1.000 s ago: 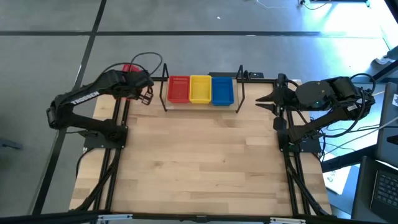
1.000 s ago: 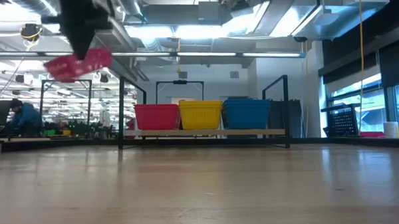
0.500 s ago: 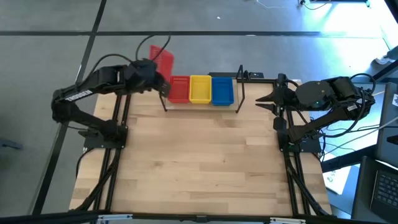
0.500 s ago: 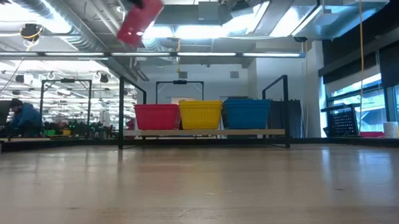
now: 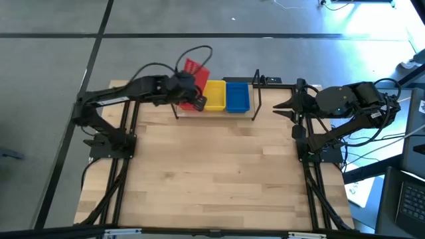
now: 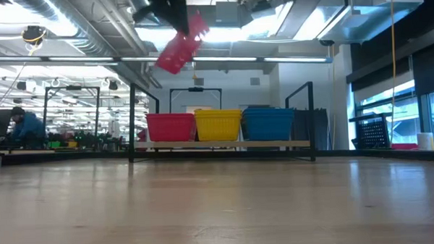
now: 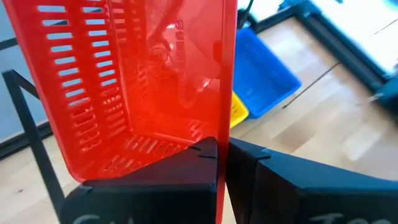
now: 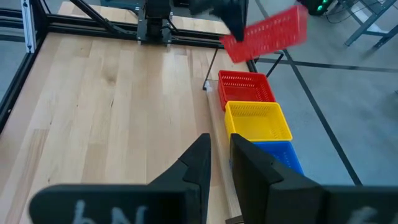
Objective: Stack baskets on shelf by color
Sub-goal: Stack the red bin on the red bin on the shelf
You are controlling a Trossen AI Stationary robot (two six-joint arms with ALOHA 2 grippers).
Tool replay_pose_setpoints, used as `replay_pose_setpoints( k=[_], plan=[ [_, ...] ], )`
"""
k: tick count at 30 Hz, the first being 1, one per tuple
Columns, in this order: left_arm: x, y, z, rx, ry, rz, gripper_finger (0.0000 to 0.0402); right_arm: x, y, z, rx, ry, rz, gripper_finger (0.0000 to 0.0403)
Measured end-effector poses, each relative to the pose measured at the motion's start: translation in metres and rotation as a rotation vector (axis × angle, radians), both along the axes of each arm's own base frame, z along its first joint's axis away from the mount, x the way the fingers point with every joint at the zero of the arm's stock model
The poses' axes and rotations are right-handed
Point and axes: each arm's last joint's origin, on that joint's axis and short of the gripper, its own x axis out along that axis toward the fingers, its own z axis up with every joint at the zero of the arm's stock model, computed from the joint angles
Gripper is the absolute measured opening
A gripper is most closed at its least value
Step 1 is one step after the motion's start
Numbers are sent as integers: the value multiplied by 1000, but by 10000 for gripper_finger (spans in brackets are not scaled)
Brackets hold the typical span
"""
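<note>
Wooden planks make up the big light bench (image 5: 212,172), and it fills most of the high view. At its far edge stands the narrow light-wood shelf with thin black rods (image 6: 225,145). Three small plastic mesh baskets sit side by side on the shelf, touching each other: a red mesh basket (image 6: 171,127), a yellow mesh basket (image 6: 218,125) in the middle, and a blue mesh basket (image 6: 268,123). The dark left arm reaches over the red end of the shelf. Its left gripper (image 7: 221,155) has its jaws pinched tight on the thin wall of another red mesh basket (image 6: 180,48). That held basket hangs tilted in the air, well above the red one on the shelf and not touching it. The dark right arm waits at the right side of the bench, near the shelf's end. Its right gripper (image 8: 217,152) holds nothing, and its jaws are nearly together with only a thin gap.
</note>
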Motion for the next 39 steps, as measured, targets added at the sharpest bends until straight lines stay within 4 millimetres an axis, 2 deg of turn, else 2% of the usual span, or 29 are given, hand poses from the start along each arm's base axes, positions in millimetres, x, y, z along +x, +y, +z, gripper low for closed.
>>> replay_pose_setpoints(
  k=[9,16,29,39],
  plan=[
    [38,25,-50,-63,141,78,0,0,0,0,2,-1,-1,60],
    [50,39,-77,-94,237,123,0,0,0,0,2,0,-1,60],
    [34,58,-84,-184,301,226,0,0,0,0,-2,4,1,60],
    [33,60,-84,-204,279,254,2,-2,-1,-3,-18,40,6,60]
  ],
)
